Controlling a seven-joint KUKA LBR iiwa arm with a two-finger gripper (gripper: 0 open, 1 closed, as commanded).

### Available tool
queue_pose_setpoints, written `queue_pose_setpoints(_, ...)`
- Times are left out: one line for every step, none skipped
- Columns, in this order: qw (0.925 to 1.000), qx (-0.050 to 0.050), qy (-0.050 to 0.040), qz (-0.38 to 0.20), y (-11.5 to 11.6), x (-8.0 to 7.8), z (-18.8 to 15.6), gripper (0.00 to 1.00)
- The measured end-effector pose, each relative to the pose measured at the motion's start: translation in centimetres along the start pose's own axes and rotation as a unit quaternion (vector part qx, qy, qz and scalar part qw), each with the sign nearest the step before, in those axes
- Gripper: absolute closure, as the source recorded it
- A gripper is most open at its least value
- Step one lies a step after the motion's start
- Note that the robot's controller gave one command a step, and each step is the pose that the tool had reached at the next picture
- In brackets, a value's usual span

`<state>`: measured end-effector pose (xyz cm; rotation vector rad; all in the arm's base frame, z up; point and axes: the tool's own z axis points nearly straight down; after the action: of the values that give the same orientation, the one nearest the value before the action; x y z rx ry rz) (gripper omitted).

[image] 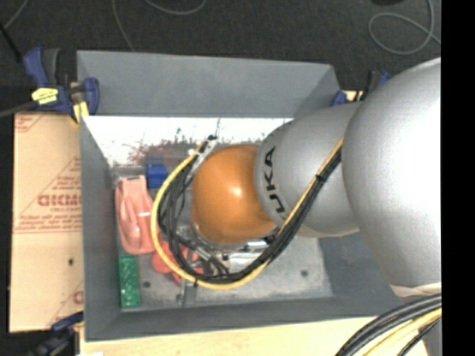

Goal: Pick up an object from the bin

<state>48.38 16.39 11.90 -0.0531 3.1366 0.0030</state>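
Camera view: the arm [334, 176] enters from the right and its orange cover [226, 195], ringed by looped cables [167, 199], hangs over the middle of the bin [96, 221]. The gripper [185, 284] sits below that cover, near the front-left part of the floor; whether it is spread or closed cannot be told, and nothing can be seen held in it. The nearest thing is a red-orange item [162, 262], partly hidden under the cables, just left of the gripper. A pink soft item [133, 212] lies along the left wall, a small blue piece [156, 175] lies behind it, and a green block [129, 280] lies in the front-left corner. The step in hand is judged to be the descent and closing. To do it well, centre the gripper on a single item, most likely the red-orange one, and close only when that item alone lies in the gap. Clearances: the left wall and front wall are both near, and the pink item and green block crowd the left side. The right half of the floor is open, so the safe exit is straight up, then right.
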Motion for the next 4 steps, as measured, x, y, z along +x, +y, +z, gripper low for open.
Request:
queue_pose_setpoints(0.9922, 0.0, 0.0011, 0.124, -1.9, -1.5, 3.6, 0.0)
queue_pose_setpoints(0.9959, 0.0, -0.0014, 0.09, -2.3, -1.9, 5.2, 1.0)
queue_pose_setpoints(0.9972, 0.0, -0.0014, 0.075, -2.2, -1.8, 4.6, 1.0)
queue_pose_setpoints(0.9967, 0.0, -0.0015, 0.081, -2.0, -1.0, 1.8, 1.0)
